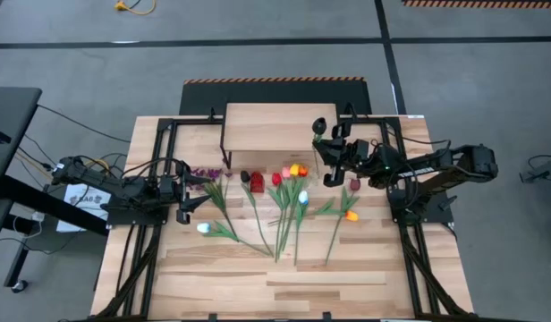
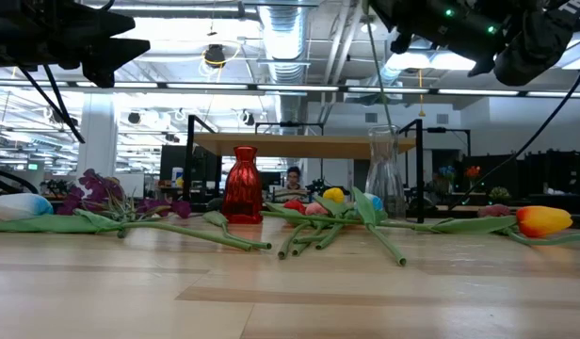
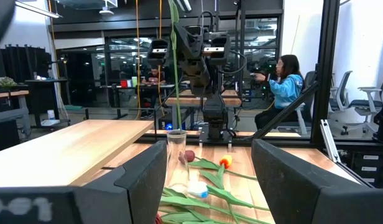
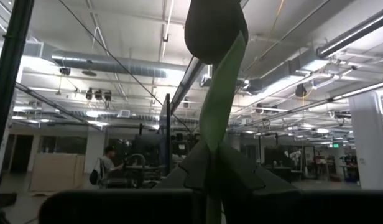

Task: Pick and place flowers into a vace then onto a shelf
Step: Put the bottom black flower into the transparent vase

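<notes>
The dark, near-black tulip (image 4: 215,28) on its long green stem stands upright between the right gripper (image 1: 326,150) fingers, bloom at the top, and those fingers are clamped tight on the stem. From the left wrist view the stem runs straight down into the tall clear glass vase (image 3: 176,152), so the flower's stem hangs below the right gripper and over the vase mouth. The vase stands just in front of the small raised light-wood shelf on black legs (image 1: 271,127), near its right-hand end.

Spreading out from there: the rest of the tulips (image 1: 293,199) lie flat on the plank table (image 1: 284,286), stems fanning toward the front edge, red, yellow and pale heads bunched beside the vase. An orange tulip (image 2: 544,220) lies off to the right, a white tulip (image 2: 22,205) far left, with the small purple blossoms (image 1: 207,173) beside it. A short red glass vase (image 2: 241,186) stands left of the clear one.

The left gripper (image 1: 188,208) waits raised at the table's left side, fingers (image 3: 132,180) spread apart and holding nothing, pointed across at the vase.

The front strip of the table is bare wood; the shelf top is bare. A person (image 3: 283,84) sits beyond the table.
</notes>
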Controlling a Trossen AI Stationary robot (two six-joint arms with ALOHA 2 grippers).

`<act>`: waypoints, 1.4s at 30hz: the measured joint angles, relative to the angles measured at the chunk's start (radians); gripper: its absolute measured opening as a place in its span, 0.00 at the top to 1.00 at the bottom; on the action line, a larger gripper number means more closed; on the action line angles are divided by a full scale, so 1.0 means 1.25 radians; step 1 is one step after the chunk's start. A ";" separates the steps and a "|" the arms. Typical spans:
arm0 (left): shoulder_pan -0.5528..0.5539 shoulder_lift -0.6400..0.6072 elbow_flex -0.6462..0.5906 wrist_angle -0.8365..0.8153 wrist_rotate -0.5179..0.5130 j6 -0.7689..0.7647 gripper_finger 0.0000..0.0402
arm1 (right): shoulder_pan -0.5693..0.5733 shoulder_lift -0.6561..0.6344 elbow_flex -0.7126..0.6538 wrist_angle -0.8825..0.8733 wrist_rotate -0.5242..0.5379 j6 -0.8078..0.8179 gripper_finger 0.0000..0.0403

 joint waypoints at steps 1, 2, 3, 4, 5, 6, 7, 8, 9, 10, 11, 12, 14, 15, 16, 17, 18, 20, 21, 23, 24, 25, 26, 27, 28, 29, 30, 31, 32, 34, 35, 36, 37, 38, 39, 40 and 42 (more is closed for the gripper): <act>0.000 0.000 0.000 0.000 0.000 0.000 0.44 | 0.000 0.000 0.000 -0.002 0.000 0.000 0.95; 0.000 0.000 0.000 0.000 0.000 0.000 0.44 | 0.000 0.000 0.000 -0.005 0.000 0.000 0.95; 0.000 0.000 0.000 0.000 0.000 -0.002 0.44 | 0.000 0.000 0.000 -0.008 0.000 0.000 0.94; 0.000 0.000 0.000 0.000 0.000 -0.004 0.44 | 0.000 0.000 0.000 -0.014 0.000 0.000 0.94; 0.000 0.000 0.000 0.000 0.001 -0.004 0.44 | 0.000 0.000 0.000 -0.017 0.001 0.000 0.94; 0.000 0.000 0.000 0.000 0.004 -0.005 0.44 | 0.000 0.000 0.000 -0.018 0.001 0.000 0.94; 0.000 0.000 0.000 0.000 0.006 -0.005 0.44 | 0.000 0.000 0.000 -0.018 0.001 0.000 0.93; 0.000 0.000 0.000 0.000 0.007 -0.005 0.44 | 0.000 0.000 0.000 -0.018 0.001 0.000 0.93; 0.000 0.000 0.000 0.000 0.007 -0.005 0.44 | 0.000 0.000 0.000 -0.018 0.001 0.000 0.93; 0.000 0.000 0.000 0.000 0.007 -0.005 0.44 | 0.000 0.000 0.000 -0.018 0.001 0.000 0.92; 0.000 0.000 0.000 0.000 0.007 -0.005 0.44 | 0.000 0.000 0.000 -0.018 0.001 0.000 0.92; 0.000 0.000 0.000 0.000 0.007 -0.005 0.44 | 0.000 0.000 0.000 -0.018 0.001 0.000 0.91; 0.000 0.000 0.000 0.000 0.007 -0.005 0.44 | 0.000 0.000 0.000 -0.018 0.001 0.000 0.91; 0.000 0.000 0.000 0.000 0.008 -0.005 0.44 | 0.000 0.000 0.000 -0.018 0.001 0.000 0.90; 0.000 0.000 0.000 0.000 0.008 -0.005 0.44 | 0.000 0.000 0.000 -0.018 0.001 0.000 0.90; 0.000 0.000 0.000 0.000 0.008 -0.005 0.44 | 0.000 0.000 0.000 -0.019 0.001 0.000 0.90; 0.000 0.000 0.000 -0.001 0.008 -0.005 0.44 | 0.000 0.000 0.000 -0.019 0.001 -0.002 0.90; 0.000 0.000 0.000 -0.001 0.008 -0.005 0.44 | 0.000 -0.001 0.000 -0.022 0.001 -0.005 0.89; 0.000 0.000 0.000 -0.001 0.008 -0.005 0.44 | 0.000 -0.001 0.000 -0.026 0.001 -0.006 0.89; 0.000 0.000 0.000 0.000 0.008 -0.005 0.44 | 0.000 -0.001 0.000 -0.033 0.001 -0.006 0.88; 0.000 0.000 0.000 0.000 0.009 -0.005 0.44 | 0.000 -0.001 0.000 -0.038 0.001 -0.006 0.88; 0.000 0.000 0.000 -0.001 0.008 -0.006 0.44 | 0.000 -0.001 0.000 -0.043 0.001 -0.007 0.88; 0.000 0.000 0.000 -0.001 0.009 -0.011 0.44 | 0.000 -0.001 0.000 -0.049 0.001 -0.007 0.88; 0.000 0.000 0.000 -0.001 0.009 -0.013 0.44 | 0.000 -0.001 0.000 -0.055 0.001 -0.007 0.88; 0.000 0.000 0.000 -0.001 0.009 -0.013 0.44 | 0.000 -0.001 0.000 -0.062 0.001 -0.007 0.88; 0.000 0.000 0.000 -0.001 0.009 -0.013 0.44 | 0.000 -0.001 0.000 -0.068 0.001 -0.007 0.88; 0.000 0.000 0.000 -0.001 0.009 -0.014 0.44 | 0.000 -0.001 0.000 -0.075 0.001 -0.008 0.88; 0.000 0.000 0.000 -0.001 0.009 -0.014 0.44 | 0.000 -0.001 0.000 -0.081 0.001 -0.008 0.88; 0.000 0.000 0.000 -0.001 0.009 -0.014 0.44 | 0.000 -0.001 0.000 -0.089 0.001 -0.008 0.88; 0.000 0.000 0.000 -0.001 0.009 -0.014 0.44 | 0.000 -0.001 0.000 -0.104 0.005 -0.008 0.88; 0.000 0.000 0.000 -0.001 0.009 -0.014 0.44 | 0.000 -0.001 0.000 -0.110 0.009 -0.008 0.88; 0.000 0.000 0.000 -0.001 0.009 -0.014 0.44 | 0.000 -0.001 0.000 -0.117 0.014 -0.008 0.88; 0.000 0.000 0.000 -0.001 0.009 -0.014 0.44 | 0.000 -0.002 0.000 -0.127 0.018 -0.008 0.88; 0.000 0.000 0.000 -0.001 0.009 -0.014 0.44 | 0.000 -0.006 0.000 -0.143 0.019 -0.009 0.88; 0.000 0.000 0.000 -0.001 0.009 -0.014 0.44 | 0.000 -0.015 0.000 -0.164 0.019 -0.009 0.88; 0.000 0.000 0.000 -0.001 0.009 -0.014 0.44 | 0.000 -0.024 0.000 -0.180 0.020 -0.012 0.88; 0.000 0.000 0.000 -0.001 0.009 -0.014 0.44 | 0.000 -0.048 0.000 -0.228 0.019 -0.020 0.88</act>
